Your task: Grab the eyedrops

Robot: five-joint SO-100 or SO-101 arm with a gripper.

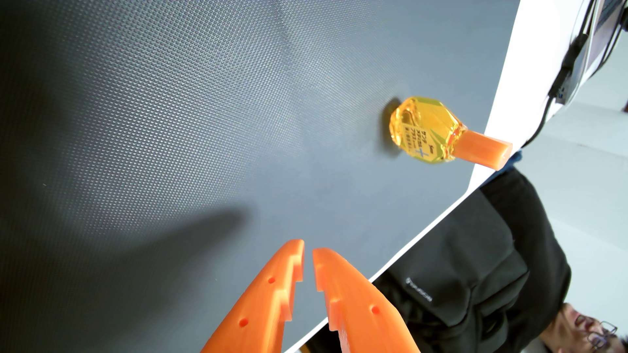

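Wrist view: eyedrops bottle (428, 130) stands on the mat (170, 118) at right of frame, near the mat's edge. Gripper (308, 252) enters bottom centre, well apart from the bottle. Person (475, 271) beyond the table edge, lower right.

Looks like an office or lab desk: a grey textured mat (170, 135) on a white table (503, 101), black cables (560, 78) at one o'clock, a person in a black jacket (492, 264) at four o'clock.

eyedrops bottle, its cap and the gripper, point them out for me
eyedrops bottle (421, 130), wrist view, on its yellow body
cap (484, 149), wrist view, middle of the orange cap
gripper (308, 250), wrist view, midway between the orange fingertips
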